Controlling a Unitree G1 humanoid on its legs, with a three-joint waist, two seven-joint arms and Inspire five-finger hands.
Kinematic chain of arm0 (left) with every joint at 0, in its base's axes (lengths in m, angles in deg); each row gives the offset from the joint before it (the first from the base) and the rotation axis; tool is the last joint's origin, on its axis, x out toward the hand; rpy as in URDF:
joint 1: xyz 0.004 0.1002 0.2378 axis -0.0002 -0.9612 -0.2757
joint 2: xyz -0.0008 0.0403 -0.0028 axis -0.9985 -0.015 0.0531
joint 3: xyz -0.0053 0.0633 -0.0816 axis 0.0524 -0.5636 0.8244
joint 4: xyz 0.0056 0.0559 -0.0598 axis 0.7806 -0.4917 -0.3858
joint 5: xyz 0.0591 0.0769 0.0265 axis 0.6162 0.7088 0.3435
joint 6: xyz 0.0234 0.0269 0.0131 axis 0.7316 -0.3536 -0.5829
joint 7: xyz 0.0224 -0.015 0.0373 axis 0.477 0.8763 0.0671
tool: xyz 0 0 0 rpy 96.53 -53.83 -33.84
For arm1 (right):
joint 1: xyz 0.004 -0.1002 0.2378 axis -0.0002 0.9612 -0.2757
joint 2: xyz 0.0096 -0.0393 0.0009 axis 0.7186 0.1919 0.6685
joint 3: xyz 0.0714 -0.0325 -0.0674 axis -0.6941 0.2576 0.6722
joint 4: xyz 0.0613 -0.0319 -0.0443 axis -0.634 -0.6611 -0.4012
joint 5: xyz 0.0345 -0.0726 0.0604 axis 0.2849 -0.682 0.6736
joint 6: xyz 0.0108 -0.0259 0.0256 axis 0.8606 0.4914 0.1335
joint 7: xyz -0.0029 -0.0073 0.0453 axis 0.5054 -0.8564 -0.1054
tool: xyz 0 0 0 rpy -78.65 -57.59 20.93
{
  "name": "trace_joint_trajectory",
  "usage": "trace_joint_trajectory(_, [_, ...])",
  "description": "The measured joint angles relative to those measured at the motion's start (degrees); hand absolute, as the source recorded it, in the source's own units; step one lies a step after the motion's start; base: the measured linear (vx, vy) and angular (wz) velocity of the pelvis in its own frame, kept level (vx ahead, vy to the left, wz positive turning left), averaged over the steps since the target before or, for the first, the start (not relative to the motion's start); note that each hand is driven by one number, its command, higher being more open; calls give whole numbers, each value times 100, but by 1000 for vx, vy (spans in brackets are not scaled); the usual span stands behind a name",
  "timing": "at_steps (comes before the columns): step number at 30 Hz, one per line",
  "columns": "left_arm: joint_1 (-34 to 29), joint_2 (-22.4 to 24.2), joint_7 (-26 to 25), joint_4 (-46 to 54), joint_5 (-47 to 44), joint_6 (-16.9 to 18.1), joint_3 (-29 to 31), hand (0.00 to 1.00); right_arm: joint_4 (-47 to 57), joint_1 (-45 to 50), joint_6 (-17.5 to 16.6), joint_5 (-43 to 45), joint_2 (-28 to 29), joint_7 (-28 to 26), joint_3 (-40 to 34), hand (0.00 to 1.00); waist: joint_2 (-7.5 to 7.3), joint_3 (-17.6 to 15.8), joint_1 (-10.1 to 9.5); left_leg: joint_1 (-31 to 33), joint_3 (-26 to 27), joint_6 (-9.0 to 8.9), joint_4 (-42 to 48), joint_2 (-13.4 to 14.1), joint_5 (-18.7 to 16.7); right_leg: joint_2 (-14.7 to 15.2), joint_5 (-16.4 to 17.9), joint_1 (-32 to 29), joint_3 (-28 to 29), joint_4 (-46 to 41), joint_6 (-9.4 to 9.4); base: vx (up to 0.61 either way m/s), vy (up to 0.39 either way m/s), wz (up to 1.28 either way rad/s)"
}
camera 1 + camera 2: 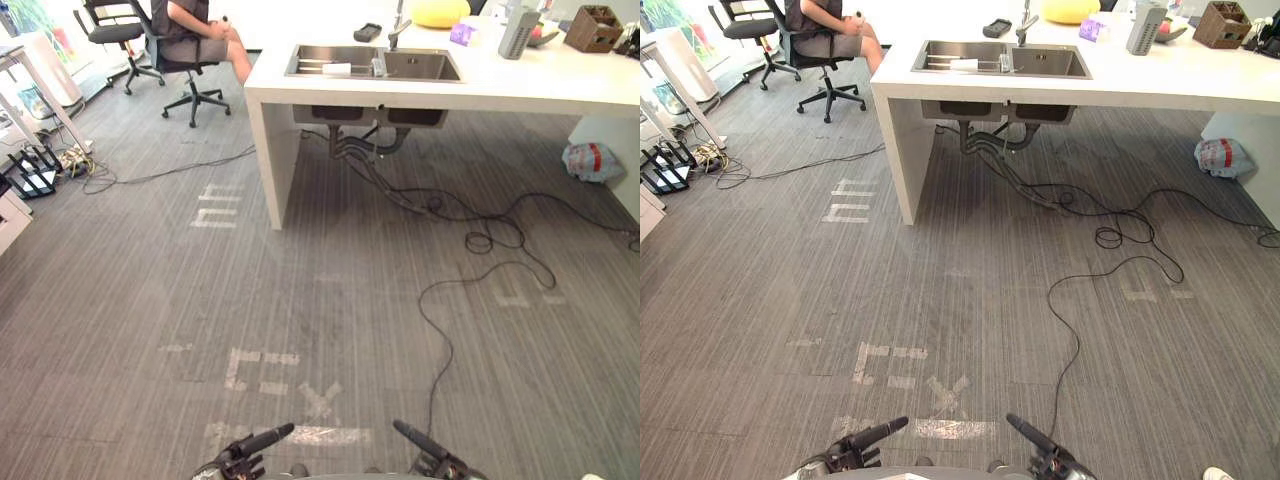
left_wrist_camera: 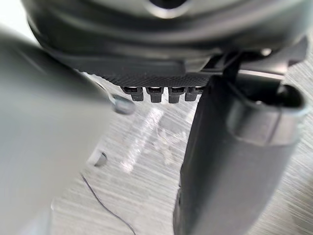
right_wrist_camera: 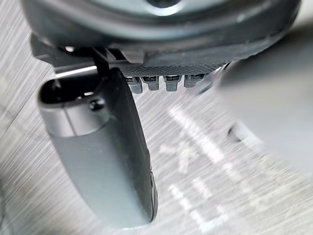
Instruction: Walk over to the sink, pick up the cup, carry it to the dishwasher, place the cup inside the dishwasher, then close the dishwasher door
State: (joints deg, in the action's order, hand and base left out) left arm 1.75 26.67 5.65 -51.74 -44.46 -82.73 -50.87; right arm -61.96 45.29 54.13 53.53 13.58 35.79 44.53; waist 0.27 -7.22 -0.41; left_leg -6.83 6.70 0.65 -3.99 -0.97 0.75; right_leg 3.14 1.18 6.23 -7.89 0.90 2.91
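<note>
1. Two hands low at near edge, left hand (image 1: 243, 457) & right hand (image 1: 437, 462), fingers relaxed, holding nothing, over grey floor (image 1: 330, 300) w/ pale tape marks (image 1: 262, 366).
2. Sink (image 1: 430, 66) far ahead in white tabletop (image 1: 500, 88), well apart from both hands.
3. Cup too small to tell; small upright item (image 1: 378, 67) stands at sink's mid divider, flat white piece (image 1: 337, 68) just left of it.
4. Person (image 1: 195, 25) sits on office chair (image 1: 192, 75), far left.

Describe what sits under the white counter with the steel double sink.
Under the white counter: the two grey basin undersides, grey drain pipes and black cables trailing across the floor. The white side panel hides whatever lies behind it.
</note>
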Motion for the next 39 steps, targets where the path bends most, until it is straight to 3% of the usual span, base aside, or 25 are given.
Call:
trace_joint_trajectory(3, [90,44,160,5,-44,43,-190,100,0,-171,-187,-449,-4,-225,69,100,-2,-5,6,28,-87,0,0,-12,0,12,6,11,-79,11,11,4,-23,12])
trace_joint_trajectory(6, [151,192,-10,21,688,191,-206,100,-2,-262,-345,-893,-26,-365,72,100,-2,-48,14,16,-148,0,5,-20,0,23,22,62,-165,1,35,-11,-19,12])
trace_joint_trajectory(8, [166,228,-438,27,1493,382,-220,100,-7,-329,-472,-1282,-65,-415,134,100,-1,-123,31,0,-150,-1,31,-18,-1,26,35,77,-169,-35,55,-36,-20,2])
trace_joint_trajectory(12, [122,166,-1141,84,2121,602,-214,100,-27,-277,-796,-1733,-132,-384,216,100,16,-169,44,-21,-161,-3,85,-16,-3,50,89,58,-187,-199,130,-44,-14,4])
trace_joint_trajectory(17, [59,115,-1477,270,2359,716,-210,100,-27,-271,-1017,-1712,-161,-351,324,100,16,-172,43,-49,-146,7,132,-53,0,102,117,48,-160,-307,88,-64,2,-3])
trace_joint_trajectory(25, [-239,170,-1048,214,1851,623,-170,100,-46,22,-784,-852,-103,-372,433,100,12,-168,33,-126,-72,71,17,-48,44,88,136,-10,-90,-379,49,-38,-10,-5])
trace_joint_trajectory(33, [-229,169,-675,-41,1214,633,-135,100,-179,176,-639,-786,79,-389,162,100,-12,-162,21,-318,159,76,-88,-54,44,85,152,19,119,-461,67,11,1,-15])
trace_joint_trajectory(35, [-228,143,-641,-46,1169,638,-85,100,-181,170,-645,-529,107,-370,144,100,-39,-178,12,-327,176,101,-85,-84,0,147,337,-158,108,-858,120,-25,5,-3])
trace_joint_trajectory(37, [-216,133,-605,-52,1105,651,-79,100,-179,151,-653,-327,99,-358,65,100,-86,-229,15,-335,170,204,-66,-118,-75,254,551,-510,58,-1649,291,-51,7,-5])
trace_joint_trajectory(39, [-114,103,-527,-115,1104,630,-77,100,-149,45,-766,-304,65,-356,50,100,-130,-350,16,-357,186,304,145,-118,-196,446,531,-1189,-98,-3245,264,-83,34,-4])
